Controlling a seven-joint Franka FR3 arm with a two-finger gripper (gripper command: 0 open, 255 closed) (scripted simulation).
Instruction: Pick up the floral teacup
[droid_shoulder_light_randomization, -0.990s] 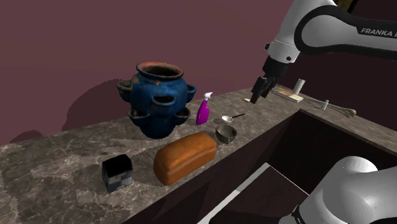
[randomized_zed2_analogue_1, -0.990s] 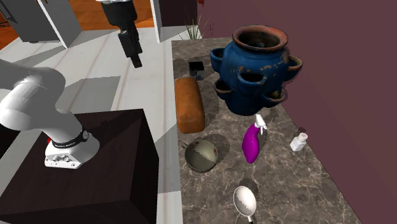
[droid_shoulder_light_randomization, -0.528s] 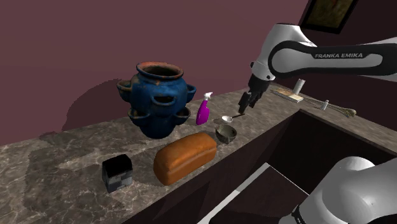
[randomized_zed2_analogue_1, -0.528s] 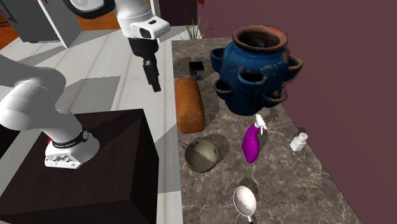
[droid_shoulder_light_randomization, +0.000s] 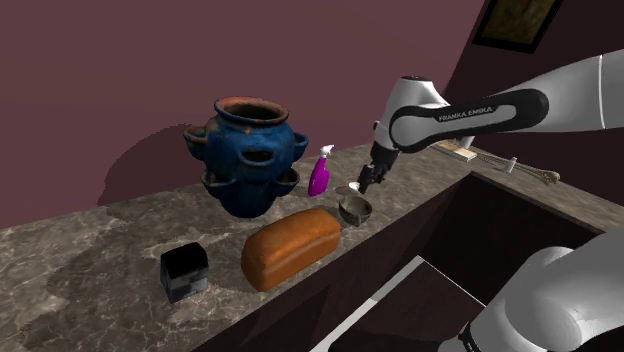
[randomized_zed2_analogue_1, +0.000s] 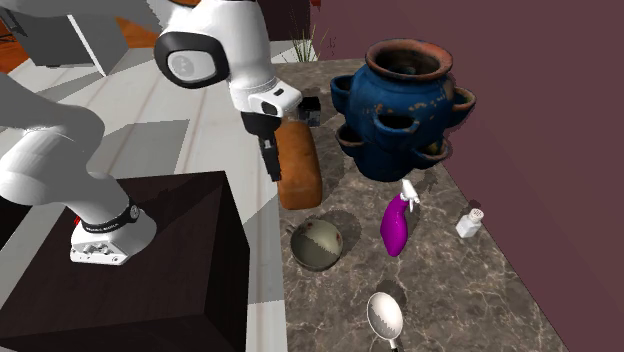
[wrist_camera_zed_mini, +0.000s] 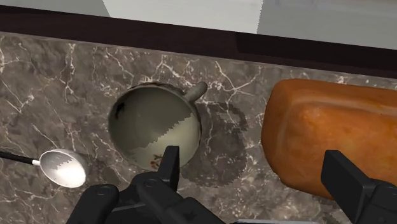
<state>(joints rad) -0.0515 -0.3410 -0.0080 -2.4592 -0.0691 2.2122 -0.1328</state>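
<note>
While tool (wrist_camera_zed_mini: 252, 159) hovers, fingers (wrist_camera_zed_mini: 170, 164) apart, above teacup (wrist_camera_zed_mini: 154, 124) | arm (droid_shoulder_light_randomization: 500, 108) reads FRANKA EMIKA

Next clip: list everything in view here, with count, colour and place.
Handled teacup: one, greyish-olive, at the counter edge between spoon and loaf.
Metal spoon: one, silver, beside the teacup.
Bread loaf: one, brown, along the counter edge.
Pocketed ceramic planter: one, blue, near the wall.
Spray bottle: one, purple with white nozzle, beside the planter.
Small shaker: one, white, by the wall.
Small box: one, black, past the loaf.
Marble counter: one, grey-brown.
Robot arm: one, white, over the counter.
Pincer: one, black, open, above teacup and loaf.
</note>
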